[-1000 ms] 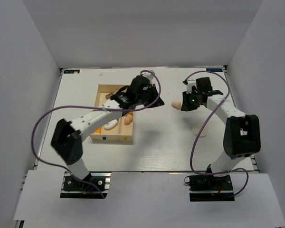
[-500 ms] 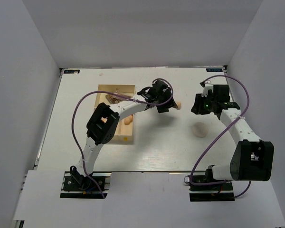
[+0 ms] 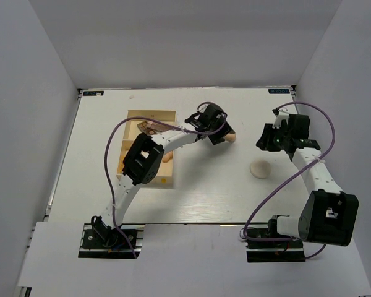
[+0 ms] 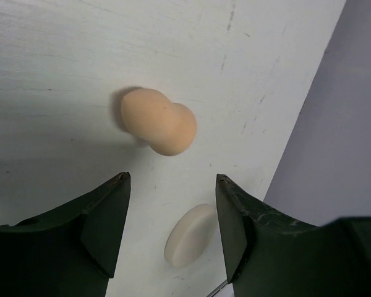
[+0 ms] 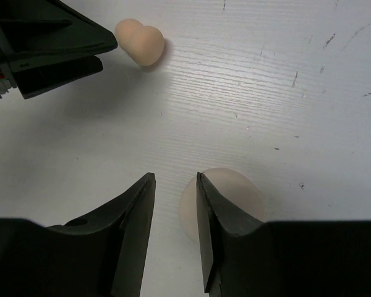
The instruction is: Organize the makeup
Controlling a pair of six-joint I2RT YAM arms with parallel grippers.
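A tan egg-shaped sponge (image 4: 159,120) lies loose on the white table (image 3: 204,185), to the right of the pale wooden divided box (image 3: 145,181) and just ahead of the left gripper (image 4: 171,179). That gripper's jaws stand apart with nothing between them. The sponge looks light, soft and springy, with a pinched waist between two lobes. A gentle pinch across that waist would probably hold best, since a hard squeeze may make it squirt out. A round cream puff (image 5: 235,192) rests flat nearby, beside the right gripper (image 5: 175,176), whose jaws are slightly apart and empty. The puff seems thick and padded, so it is best nipped at its rim.
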